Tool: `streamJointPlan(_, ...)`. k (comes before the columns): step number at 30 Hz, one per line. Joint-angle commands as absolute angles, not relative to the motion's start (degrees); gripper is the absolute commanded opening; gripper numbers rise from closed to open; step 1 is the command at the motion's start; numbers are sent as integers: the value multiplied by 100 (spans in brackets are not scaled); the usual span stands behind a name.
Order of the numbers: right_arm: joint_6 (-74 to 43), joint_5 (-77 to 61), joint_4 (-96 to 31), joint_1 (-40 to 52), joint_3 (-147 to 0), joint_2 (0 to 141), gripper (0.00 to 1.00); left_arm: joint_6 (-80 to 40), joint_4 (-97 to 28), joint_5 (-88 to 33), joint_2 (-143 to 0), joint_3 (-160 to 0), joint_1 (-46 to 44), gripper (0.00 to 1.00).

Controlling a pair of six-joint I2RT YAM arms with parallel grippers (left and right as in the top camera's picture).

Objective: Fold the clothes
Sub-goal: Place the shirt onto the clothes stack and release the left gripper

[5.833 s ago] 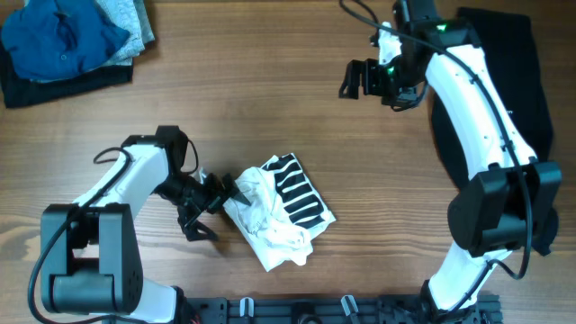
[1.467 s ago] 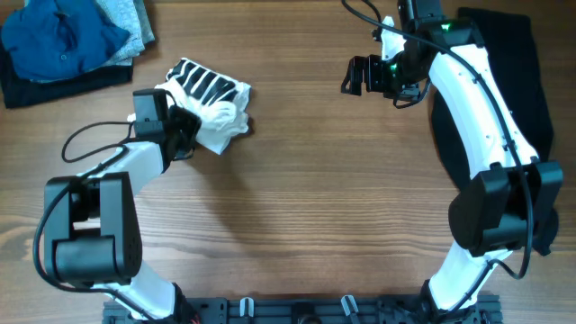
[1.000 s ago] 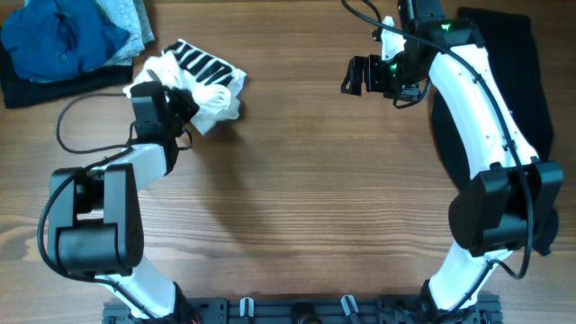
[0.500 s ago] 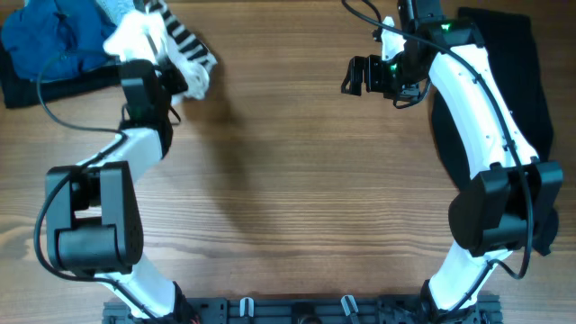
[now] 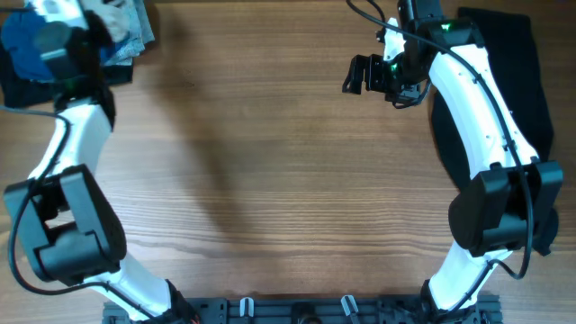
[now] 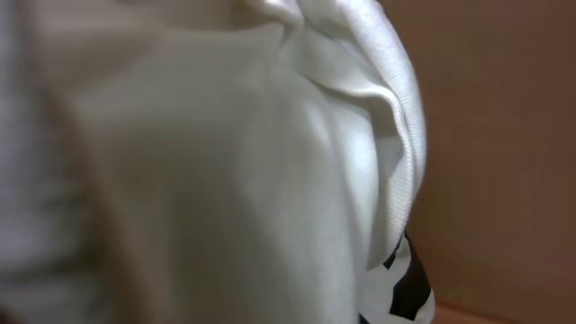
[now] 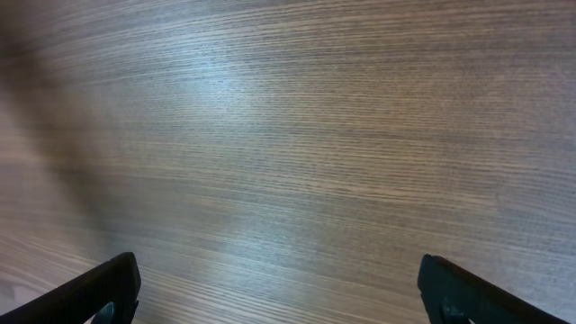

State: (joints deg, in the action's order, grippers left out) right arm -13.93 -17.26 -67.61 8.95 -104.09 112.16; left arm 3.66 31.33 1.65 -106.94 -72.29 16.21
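Wood-grain table fills the overhead view. In its far left corner the left arm reaches up over a pile of a blue garment and a grey garment. The left gripper is blurred there, with the white T-shirt bunched up at it, raised off the table and at the frame's top edge over the pile. At the far right side the right gripper hangs over bare wood with its jaws spread apart and nothing between them. A black garment lies flat along the right edge, partly under that arm.

From the left wrist, white wrinkled fabric covers about the left two thirds of the picture, pressed close to the lens, with a hemmed edge curving down the right and a black striped part at the bottom. The fingers are hidden behind the cloth, so the grip itself cannot be seen, but the pincer appears closed on the T-shirt.

From the right wrist, only bare wood shows, with the two dark fingertips in the lower corners, well apart.
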Motion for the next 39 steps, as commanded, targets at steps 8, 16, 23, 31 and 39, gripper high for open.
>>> streamJointPlan(8,-1715,-1610,-6849,913,-10488,11115,100,-1308,4193,639,-11472,-7397,2209,15)
streamJointPlan(16,-1693,-1608,-6995,915,-10488,11115,100,-2296,3962,733,-12519,-8348,2530,20)
streamJointPlan(23,-1691,-1608,-7013,915,-10488,11115,100,-2547,3013,565,-12884,-8906,2541,21)
streamJointPlan(31,-1660,-1610,-7017,915,-10488,11115,100,-2576,2300,565,-12914,-8906,2543,53)
streamJointPlan(39,-1660,-1610,-7015,915,-10488,11115,100,-2600,1732,445,-12912,-8903,2523,78)
